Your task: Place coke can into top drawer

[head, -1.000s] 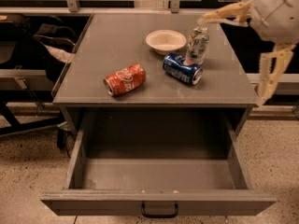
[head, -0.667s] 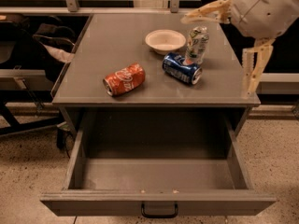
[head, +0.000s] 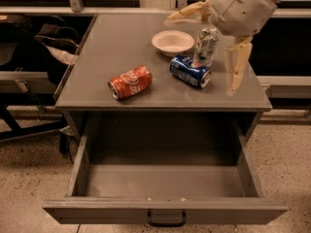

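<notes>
The coke can (head: 129, 82), red-orange with white script, lies on its side on the grey cabinet top, left of centre. The top drawer (head: 165, 211) is pulled wide open below it and holds nothing but a few crumbs; its dark handle sits at the front centre. My gripper (head: 203, 47) hangs above the right side of the cabinet top, open and holding nothing, with one pale finger (head: 236, 67) pointing down at the right and the other stretched left over the bowl. It is well to the right of the coke can.
A blue soda can (head: 190, 71) lies on its side right of the coke can. A pale green-and-white can (head: 206, 45) stands upright behind it. A white bowl (head: 173, 41) sits at the back. Dark chairs and a bag stand to the left.
My gripper has moved left and forward, from beyond the cabinet's right edge to above its right side. The cans, bowl and drawer have not moved.
</notes>
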You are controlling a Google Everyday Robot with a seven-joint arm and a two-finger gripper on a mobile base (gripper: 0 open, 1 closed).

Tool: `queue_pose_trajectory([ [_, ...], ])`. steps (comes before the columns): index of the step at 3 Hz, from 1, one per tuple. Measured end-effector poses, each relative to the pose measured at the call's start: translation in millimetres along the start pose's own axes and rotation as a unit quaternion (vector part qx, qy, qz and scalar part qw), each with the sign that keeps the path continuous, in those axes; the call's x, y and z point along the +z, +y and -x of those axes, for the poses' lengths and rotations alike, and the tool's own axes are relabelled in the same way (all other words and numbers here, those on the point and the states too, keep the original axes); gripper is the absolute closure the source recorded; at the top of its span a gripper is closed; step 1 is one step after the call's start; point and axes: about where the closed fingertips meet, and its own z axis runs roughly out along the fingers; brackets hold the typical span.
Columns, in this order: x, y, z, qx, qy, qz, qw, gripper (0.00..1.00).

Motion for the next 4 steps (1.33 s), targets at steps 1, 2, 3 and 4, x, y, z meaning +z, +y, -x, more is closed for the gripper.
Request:
queue_pose_trajectory([
  [1,20.7,-23.2,3.3,-0.017,-0.017,0.006,0.9997,0.0],
  [2,20.6,-28.9,2.4,-0.016,-0.013,-0.006,0.9998,0.0],
  [3,27.3,-40.7,-3.1,-0.006,-0.002,-0.023,0.9997,0.0],
  [4,37.9,-57.7,-9.4,-0.009,-0.003,-0.029,0.9995,0.0],
])
